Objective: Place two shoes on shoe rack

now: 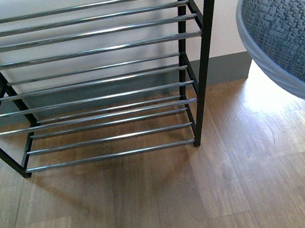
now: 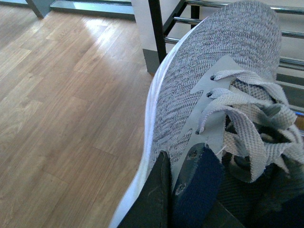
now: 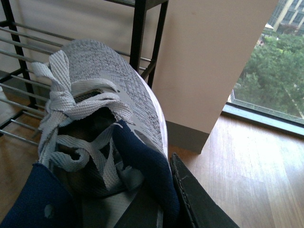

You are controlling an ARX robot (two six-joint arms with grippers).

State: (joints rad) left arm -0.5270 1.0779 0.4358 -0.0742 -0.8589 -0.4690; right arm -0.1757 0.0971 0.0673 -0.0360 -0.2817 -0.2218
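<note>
Carrying one shoe per arm, both off the floor.

- My left gripper (image 2: 176, 192) is pinching the left grey knit sneaker (image 2: 213, 61) by its collar wall. One black finger (image 2: 154, 199) is pressing on the outside above the thick white sole. The other is hidden inside the navy lining, so the jaws are standing nearly closed with only the sidewall between them.
- My right gripper (image 3: 164, 190) is clamping the right grey knit sneaker (image 3: 114, 80) the same way.
- I judge the collar grip is leaving toe and sole free, so each shoe can go sole-down onto the bars.
- Both toes are pointing towards the low black metal shoe rack with thin chrome bars (image 1: 88, 51), which is standing far-centre against the wall. The sneakers are hanging to its left and right, neither touching it. No tier is carrying a shoe yet.

Materials:
- The knit uppers are looking coarse and soft, and the flat woven laces are lying loose and tangled. The sole rims are smooth and rounded.
- The bars are round, shiny and gapped, so a sole is likely needing two or more under it.
- Brown wood-plank floor (image 1: 157, 207) is lying nearer me, with a grey skirting board (image 1: 224, 69) behind.
</note>
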